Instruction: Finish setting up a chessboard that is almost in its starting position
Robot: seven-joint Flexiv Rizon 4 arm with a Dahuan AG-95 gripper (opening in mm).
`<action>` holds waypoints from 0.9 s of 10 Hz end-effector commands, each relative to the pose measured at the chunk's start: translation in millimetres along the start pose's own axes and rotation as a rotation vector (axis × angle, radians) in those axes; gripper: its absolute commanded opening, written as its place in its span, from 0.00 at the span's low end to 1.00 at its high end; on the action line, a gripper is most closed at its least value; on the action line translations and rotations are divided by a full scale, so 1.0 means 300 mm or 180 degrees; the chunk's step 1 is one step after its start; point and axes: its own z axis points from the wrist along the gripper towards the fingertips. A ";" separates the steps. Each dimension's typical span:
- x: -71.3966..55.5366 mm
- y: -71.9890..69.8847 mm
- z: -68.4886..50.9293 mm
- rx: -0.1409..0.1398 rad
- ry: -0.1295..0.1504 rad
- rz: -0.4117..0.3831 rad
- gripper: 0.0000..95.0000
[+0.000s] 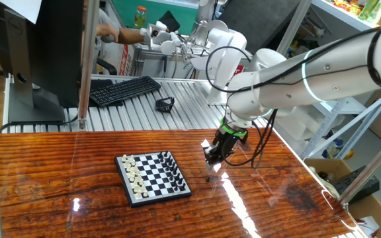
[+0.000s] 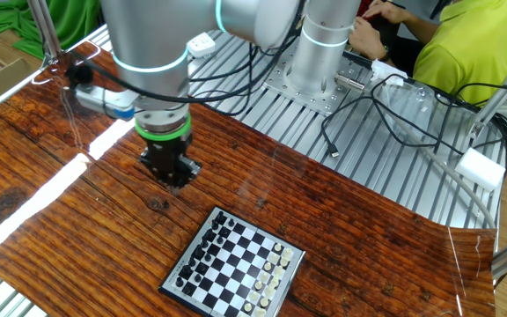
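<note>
The small chessboard (image 1: 154, 177) lies on the wooden table, with white pieces along its left edge and black pieces along its right edge. It also shows in the other fixed view (image 2: 236, 264), with black pieces on the left and white on the right. My gripper (image 1: 211, 160) points down, low over the bare wood to the right of the board and apart from it. In the other fixed view the gripper (image 2: 173, 182) hangs up and left of the board. Its fingers look close together. The pieces are too small to tell whether it holds one.
A black keyboard (image 1: 124, 90), a monitor (image 1: 38, 53) and a small black object (image 1: 165, 104) sit on the slatted metal bench behind the wood. A person in yellow (image 2: 465, 44) sits beyond the arm's base, near loose cables (image 2: 385, 101).
</note>
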 end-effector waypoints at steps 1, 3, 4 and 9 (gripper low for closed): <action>-0.018 -0.035 0.015 -0.0030 0.0001 -0.0057 0.00; -0.023 -0.060 0.029 -0.0040 0.0001 -0.0069 0.00; -0.022 -0.064 0.034 -0.0032 0.0001 -0.0065 0.00; -0.014 -0.077 0.040 0.0000 0.0007 -0.0019 0.00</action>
